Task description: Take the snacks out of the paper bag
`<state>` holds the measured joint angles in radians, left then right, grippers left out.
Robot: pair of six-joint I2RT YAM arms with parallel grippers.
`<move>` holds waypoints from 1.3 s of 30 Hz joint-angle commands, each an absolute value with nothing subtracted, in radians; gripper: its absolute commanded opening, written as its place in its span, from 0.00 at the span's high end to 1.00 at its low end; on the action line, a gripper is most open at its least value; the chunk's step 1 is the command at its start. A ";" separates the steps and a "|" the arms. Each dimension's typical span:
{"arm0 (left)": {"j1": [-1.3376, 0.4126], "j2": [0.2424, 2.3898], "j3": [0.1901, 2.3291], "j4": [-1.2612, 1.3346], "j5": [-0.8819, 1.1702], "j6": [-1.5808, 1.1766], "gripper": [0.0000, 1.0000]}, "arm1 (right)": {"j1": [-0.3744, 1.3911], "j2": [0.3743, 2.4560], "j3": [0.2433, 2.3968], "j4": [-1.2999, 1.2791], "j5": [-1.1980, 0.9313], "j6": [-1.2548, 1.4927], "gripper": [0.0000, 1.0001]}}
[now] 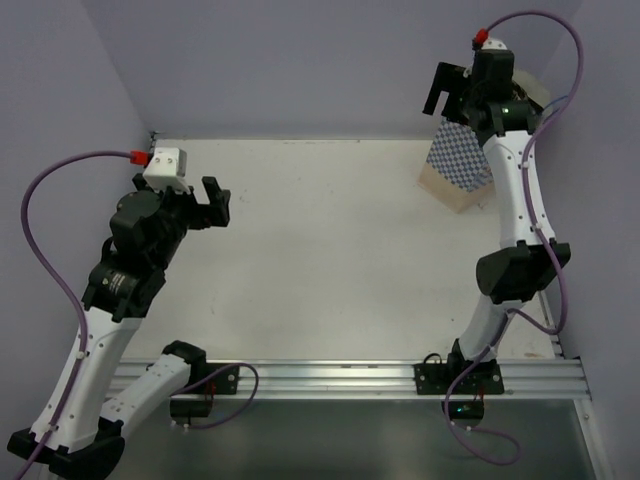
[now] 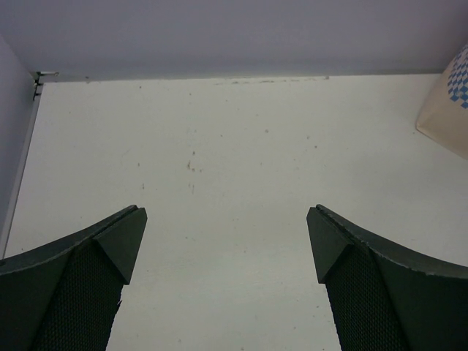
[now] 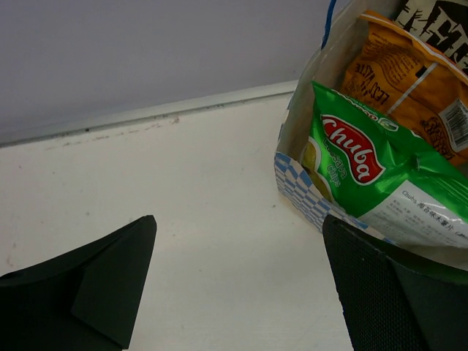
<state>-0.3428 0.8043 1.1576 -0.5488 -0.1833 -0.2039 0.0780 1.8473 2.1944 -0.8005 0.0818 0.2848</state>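
Tan with a blue-checkered band, the paper bag [image 1: 455,170] is sitting at the far right of the table [image 1: 320,260], its open mouth facing the right wrist camera. Inside, a green-and-white packet [image 3: 365,168] is lying nearest the opening, an orange packet [image 3: 398,80] is resting behind it, and a dark packet with white lettering [image 3: 439,22] is peeking in at the frame's edge. The right gripper [image 3: 238,248] is hovering beside the bag's mouth, fingers spread wide and holding nothing; whether its right finger [image 3: 387,292] is touching the bag cannot be told. The left gripper [image 2: 227,234] is hanging over bare table, well apart from the bag, fingers likewise spread wide and gripping nothing.
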 commanded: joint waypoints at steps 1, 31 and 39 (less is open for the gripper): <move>-0.347 0.792 1.151 -0.546 -0.164 -0.226 0.00 | 0.063 1.885 2.249 -0.795 0.042 0.115 0.01; -0.347 0.816 1.169 -0.640 -0.164 -0.267 0.00 | 0.023 2.117 2.235 -0.577 0.023 0.080 0.37; -0.347 0.807 1.169 -0.652 -0.172 -0.268 0.00 | 0.031 2.094 2.223 -0.580 0.017 0.054 0.75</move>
<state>-0.3431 0.8188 1.1515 -0.6491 -0.1711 -0.2520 0.0216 2.1178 2.2047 -0.6121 0.0093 0.0662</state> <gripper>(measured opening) 0.997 0.292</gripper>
